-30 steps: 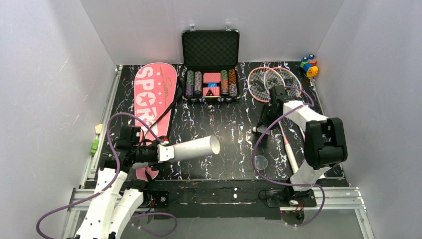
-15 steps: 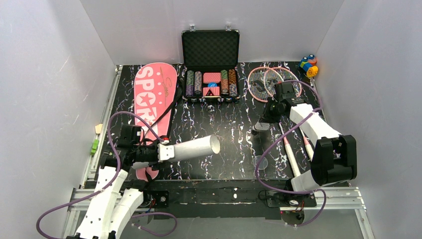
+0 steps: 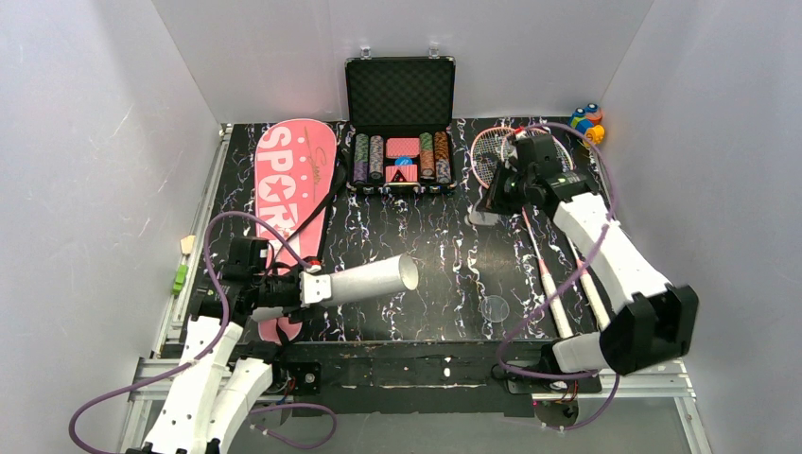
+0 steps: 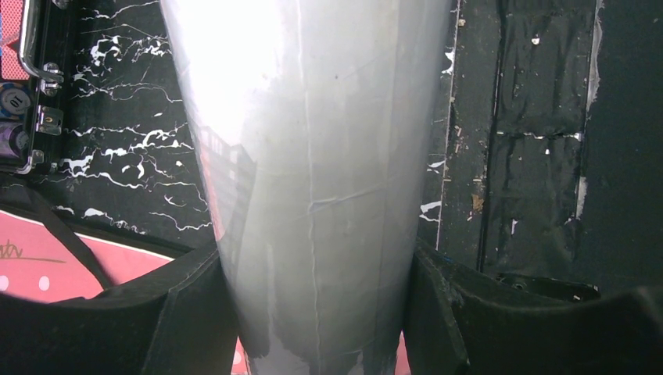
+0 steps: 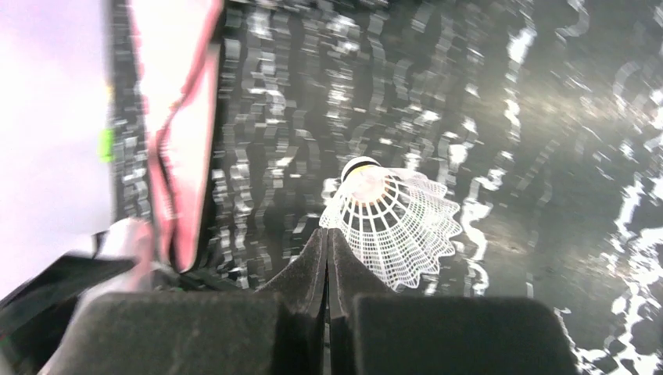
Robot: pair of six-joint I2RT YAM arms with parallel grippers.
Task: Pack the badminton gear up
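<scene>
The shuttlecock point(image 5: 395, 226) is pinched by the edge of its skirt in the right hand point(image 5: 327, 234), and it looks lifted off the desk point(image 3: 426, 255). Over to that hand's left, the left hand point(image 3: 301, 288) is clamped around the tube point(image 3: 364, 281), open mouth facing it. Early days by the look of it. The rackets point(image 3: 485, 159) lie loose just beside the right hand, and the cover point(image 3: 293, 180) lies flat beyond the left hand.

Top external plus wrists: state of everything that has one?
Tube, clamped in left gripper, far end open.
Shuttlecock, skirt pinched in right gripper.
Poker case, lid open.
Rackets, flat on table, heads overlapping.
Cover, flat; zip state unclear.
</scene>
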